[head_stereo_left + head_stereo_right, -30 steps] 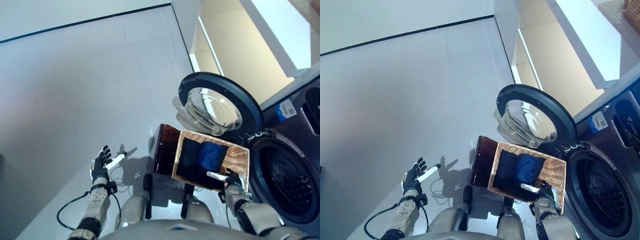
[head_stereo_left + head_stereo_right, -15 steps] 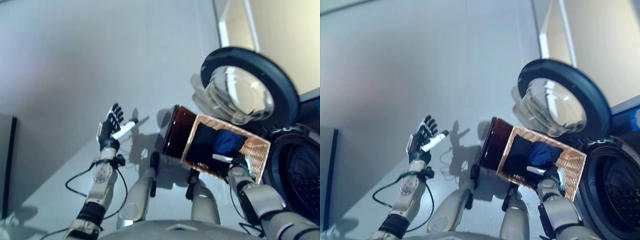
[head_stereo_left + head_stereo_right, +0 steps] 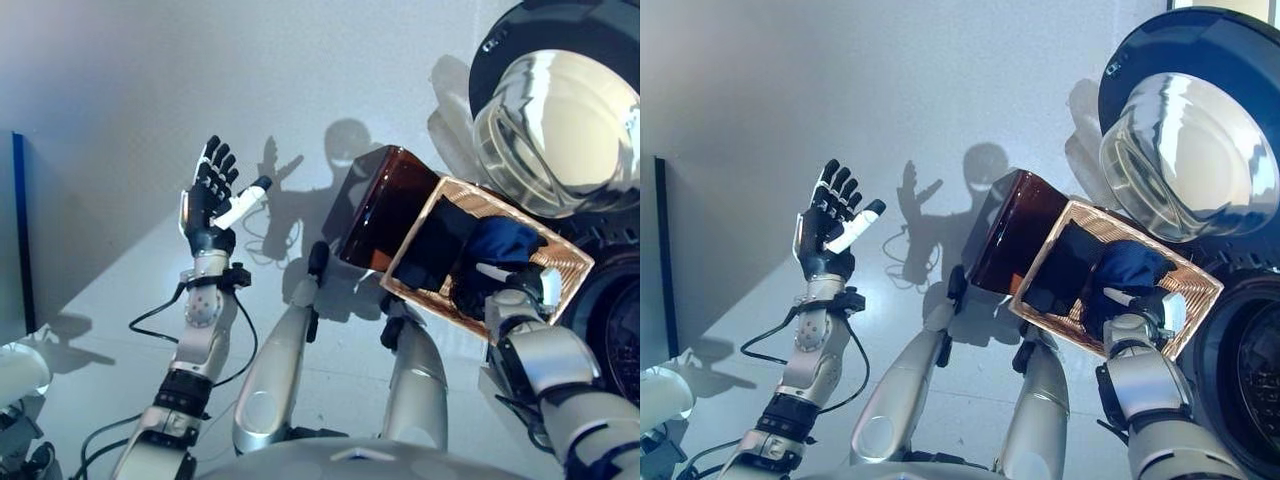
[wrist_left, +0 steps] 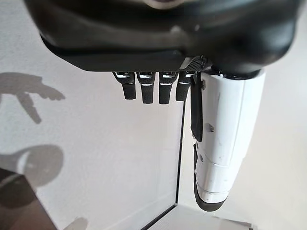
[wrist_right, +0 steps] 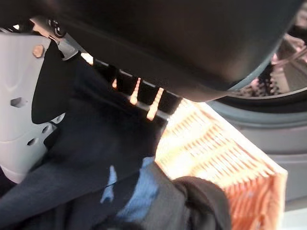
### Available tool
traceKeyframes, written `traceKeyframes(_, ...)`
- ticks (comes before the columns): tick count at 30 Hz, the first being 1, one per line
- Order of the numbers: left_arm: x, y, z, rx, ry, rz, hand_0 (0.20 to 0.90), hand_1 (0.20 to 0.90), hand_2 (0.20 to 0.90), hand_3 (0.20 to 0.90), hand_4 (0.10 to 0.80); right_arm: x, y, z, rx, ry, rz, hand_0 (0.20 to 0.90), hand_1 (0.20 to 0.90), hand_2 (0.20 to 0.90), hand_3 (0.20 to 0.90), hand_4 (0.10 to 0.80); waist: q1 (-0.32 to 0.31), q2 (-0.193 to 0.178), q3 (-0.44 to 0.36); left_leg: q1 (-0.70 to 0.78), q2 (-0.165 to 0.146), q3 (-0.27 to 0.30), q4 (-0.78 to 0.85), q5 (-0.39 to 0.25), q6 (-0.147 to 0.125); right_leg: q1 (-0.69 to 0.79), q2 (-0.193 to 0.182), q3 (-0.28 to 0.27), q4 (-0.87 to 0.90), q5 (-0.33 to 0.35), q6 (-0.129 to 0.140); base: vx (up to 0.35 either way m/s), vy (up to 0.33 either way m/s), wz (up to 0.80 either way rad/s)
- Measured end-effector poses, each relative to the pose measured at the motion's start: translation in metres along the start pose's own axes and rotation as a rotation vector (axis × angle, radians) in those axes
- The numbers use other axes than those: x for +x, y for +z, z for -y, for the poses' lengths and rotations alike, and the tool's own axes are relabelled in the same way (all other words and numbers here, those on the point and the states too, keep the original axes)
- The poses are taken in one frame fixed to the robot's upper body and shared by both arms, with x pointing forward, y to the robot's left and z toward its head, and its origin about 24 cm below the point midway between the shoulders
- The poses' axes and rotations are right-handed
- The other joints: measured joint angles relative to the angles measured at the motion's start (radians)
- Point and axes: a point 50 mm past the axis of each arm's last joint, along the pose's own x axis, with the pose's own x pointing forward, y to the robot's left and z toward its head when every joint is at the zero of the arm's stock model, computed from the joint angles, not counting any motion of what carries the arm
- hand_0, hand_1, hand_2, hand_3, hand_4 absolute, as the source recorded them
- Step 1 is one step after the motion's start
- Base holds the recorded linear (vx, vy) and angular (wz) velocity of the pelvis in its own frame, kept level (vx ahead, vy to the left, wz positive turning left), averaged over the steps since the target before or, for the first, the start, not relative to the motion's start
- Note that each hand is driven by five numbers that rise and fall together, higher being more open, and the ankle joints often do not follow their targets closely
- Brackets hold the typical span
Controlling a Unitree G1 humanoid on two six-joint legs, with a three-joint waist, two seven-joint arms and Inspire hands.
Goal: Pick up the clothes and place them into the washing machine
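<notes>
Now, at the basket: I am reaching my right hand point(image 3: 1137, 312) down into the woven basket point(image 3: 1185, 290), which is sitting on a dark red-brown stand just beside the washing machine point(image 3: 1252, 365).
Clothes: a dark garment point(image 5: 81, 158) and a blue one point(image 3: 1128, 265) are lying bunched together inside the basket; none of it is showing in the drum yet.
Right hand: my fingers are pressing into the dark garment in the right wrist view, but they are buried in the cloth, so I cannot tell whether I am gripping it or only touching.
Left hand: my left hand point(image 3: 208, 196) is hanging in the air well apart from the basket, fingers straight and spread, holding nothing.
Machine door: the round glass door point(image 3: 555, 120) is standing wide open above the basket, so the way into the drum is looking free.
Progress: I am judging the task as barely begun; the approach to the laundry is made, nothing is lifted.
Left to do: closing on a garment, lifting it clear of the basket rim, carrying it across to the drum opening and letting go, then repeating for the other piece.
</notes>
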Motion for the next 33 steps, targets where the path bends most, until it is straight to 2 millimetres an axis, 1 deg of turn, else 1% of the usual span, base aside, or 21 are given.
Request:
traceKeyframes(5,-0.003,-0.002,-0.002,0.002,0.006,-0.009,0.900,0.900,0.900,0.900,0.800,-0.004,0.011,-0.010,0.011,0.043,0.037,0.200,0.200,0.200,0.200,0.300,-0.001,0.001,0.000,0.024,-0.001,0.013,0.004,0.000,0.000,0.005,-0.001,0.024,0.022,-0.004,-0.001,0.043,0.013,-0.07)
traceKeyframes(10,-0.009,-0.007,-0.006,0.009,0.018,-0.032,0.900,0.900,0.900,0.900,0.800,-0.005,0.013,-0.015,0.012,0.080,0.051,0.200,0.200,0.200,0.200,0.300,-0.007,0.002,-0.002,0.070,-0.001,0.024,0.002,-0.007,-0.003,0.040,0.001,0.042,0.022,-0.009,-0.007,0.060,-0.013,-0.10)
traceKeyframes(12,-0.013,-0.010,-0.009,0.011,0.027,-0.048,0.900,0.900,0.900,0.900,0.800,-0.006,0.015,-0.017,0.020,0.096,0.058,0.200,0.200,0.200,0.200,0.300,-0.008,0.002,-0.004,0.076,0.001,0.029,0.002,-0.010,-0.001,0.046,0.002,0.045,0.013,-0.006,0.001,0.088,-0.016,-0.09)
traceKeyframes(13,-0.016,-0.014,-0.012,0.019,0.031,-0.069,0.900,0.900,0.900,0.900,0.800,-0.006,0.013,-0.017,0.034,0.104,0.056,0.200,0.200,0.200,0.200,0.300,-0.019,0.002,-0.005,0.088,0.001,0.031,-0.002,-0.011,0.001,0.059,0.004,0.047,0.001,-0.003,0.006,0.098,-0.014,-0.07)
traceKeyframes(15,-0.024,-0.029,-0.021,0.043,0.055,-0.140,0.900,0.900,0.900,0.900,0.800,-0.008,0.004,-0.021,0.070,0.129,0.044,0.200,0.200,0.200,0.200,0.300,-0.029,0.002,-0.008,0.127,0.001,0.033,-0.020,-0.012,0.003,0.105,0.007,0.047,-0.033,0.009,0.015,0.114,-0.012,-0.09)
traceKeyframes(17,-0.037,-0.044,-0.031,0.057,0.095,-0.218,0.900,0.900,0.900,0.900,0.800,-0.011,-0.012,-0.025,0.066,0.146,0.022,0.200,0.200,0.200,0.200,0.300,-0.036,-0.008,-0.065,0.133,-0.001,0.041,-0.047,-0.011,0.003,0.111,0.009,0.049,-0.068,0.023,0.022,0.110,-0.019,-0.13)
traceKeyframes(18,-0.043,-0.051,-0.035,0.064,0.112,-0.254,0.900,0.900,0.900,0.900,0.800,-0.012,-0.022,-0.025,0.063,0.145,-0.002,0.200,0.200,0.200,0.200,0.300,-0.040,-0.008,-0.082,0.152,-0.001,0.046,-0.064,-0.003,0.006,0.131,0.012,0.049,-0.091,0.042,0.022,0.112,-0.026,-0.15)
traceKeyframes(19,-0.048,-0.057,-0.037,0.069,0.126,-0.284,0.900,0.900,0.900,0.900,0.800,-0.013,-0.030,-0.024,0.087,0.143,-0.020,0.200,0.200,0.200,0.200,0.300,-0.036,-0.007,-0.086,0.187,0.000,0.048,-0.086,0.007,0.018,0.171,0.016,0.048,-0.126,0.055,0.029,0.115,-0.014,-0.09)
traceKeyframes(20,-0.055,-0.061,-0.040,0.071,0.141,-0.311,0.900,0.900,0.900,0.900,0.800,-0.015,-0.041,-0.024,0.085,0.142,-0.043,0.200,0.200,0.200,0.200,0.300,-0.045,-0.010,-0.103,0.202,-0.001,0.047,-0.094,0.001,0.016,0.194,0.018,0.046,-0.148,0.058,0.033,0.099,-0.017,-0.02)
traceKeyframes(21,-0.057,-0.064,-0.041,0.074,0.144,-0.325,0.900,0.900,0.900,0.900,0.800,-0.016,-0.052,-0.022,0.081,0.137,-0.069,0.200,0.200,0.200,0.200,0.300,-0.047,-0.011,-0.116,0.227,-0.002,0.047,-0.113,0.005,0.021,0.222,0.020,0.044,-0.171,0.063,0.039,0.099,-0.023,0.03)
traceKeyframes(23,-0.063,-0.067,-0.045,0.079,0.154,-0.344,0.900,0.900,0.900,0.900,0.800,-0.017,-0.064,-0.018,0.087,0.130,-0.103,0.200,0.200,0.200,0.200,0.300,-0.055,-0.016,-0.144,0.249,-0.005,0.048,-0.125,0.002,0.022,0.252,0.020,0.043,-0.201,0.068,0.046,0.102,-0.030,0.01)
traceKeyframes(24,-0.063,-0.067,-0.046,0.080,0.153,-0.345,0.900,0.900,0.900,0.900,0.800,-0.017,-0.066,-0.018,0.091,0.130,-0.108,0.200,0.200,0.200,0.200,0.300,-0.057,-0.016,-0.154,0.254,-0.005,0.048,-0.125,0.001,0.023,0.263,0.021,0.043,-0.213,0.071,0.049,0.101,-0.024,-0.02)
traceKeyframes(26,-0.065,-0.069,-0.049,0.086,0.157,-0.360,0.900,0.900,0.900,0.900,0.800,-0.019,-0.078,-0.017,0.097,0.140,-0.135,0.200,0.200,0.200,0.200,0.300,-0.062,-0.017,-0.170,0.301,-0.004,0.053,-0.144,-0.002,0.023,0.315,0.027,0.044,-0.255,0.082,0.052,0.099,-0.035,-0.10)
traceKeyframes(27,-0.067,-0.072,-0.051,0.091,0.162,-0.374,0.900,0.900,0.900,0.900,0.800,-0.022,-0.084,-0.018,0.103,0.142,-0.149,0.200,0.200,0.200,0.200,0.300,-0.063,-0.021,-0.198,0.305,-0.003,0.053,-0.149,-0.005,0.020,0.326,0.030,0.044,-0.274,0.087,0.054,0.085,-0.040,-0.12)
traceKeyframes(29,-0.068,-0.073,-0.055,0.097,0.179,-0.380,0.900,0.900,0.900,0.900,0.800,-0.026,-0.091,-0.022,0.154,0.151,-0.163,0.200,0.200,0.200,0.200,0.300,-0.072,-0.026,-0.212,0.333,0.001,0.058,-0.162,-0.010,0.016,0.357,0.037,0.047,-0.304,0.097,0.056,0.069,-0.033,-0.11)
traceKeyframes(31,-0.072,-0.077,-0.062,0.114,0.205,-0.405,0.900,0.900,0.900,0.900,0.800,-0.034,-0.097,-0.030,0.244,0.179,-0.159,0.200,0.200,0.200,0.200,0.300,-0.095,-0.030,-0.233,0.355,0.003,0.065,-0.175,-0.012,0.012,0.384,0.043,0.051,-0.335,0.108,0.055,0.048,-0.016,-0.12)
traceKeyframes(32,-0.073,-0.078,-0.063,0.119,0.211,-0.415,0.900,0.900,0.900,0.900,0.800,-0.036,-0.098,-0.032,0.267,0.185,-0.162,0.200,0.200,0.200,0.200,0.300,-0.097,-0.031,-0.240,0.356,0.002,0.068,-0.175,-0.012,0.013,0.386,0.043,0.053,-0.343,0.113,0.054,0.029,-0.008,-0.16)
traceKeyframes(33,-0.077,-0.081,-0.066,0.127,0.223,-0.432,0.900,0.900,0.900,0.900,0.800,-0.040,-0.100,-0.035,0.312,0.191,-0.161,0.200,0.200,0.200,0.200,0.300,-0.111,-0.032,-0.251,0.356,0.002,0.074,-0.179,-0.013,0.012,0.386,0.044,0.059,-0.352,0.119,0.057,0.018,-0.006,-0.13)
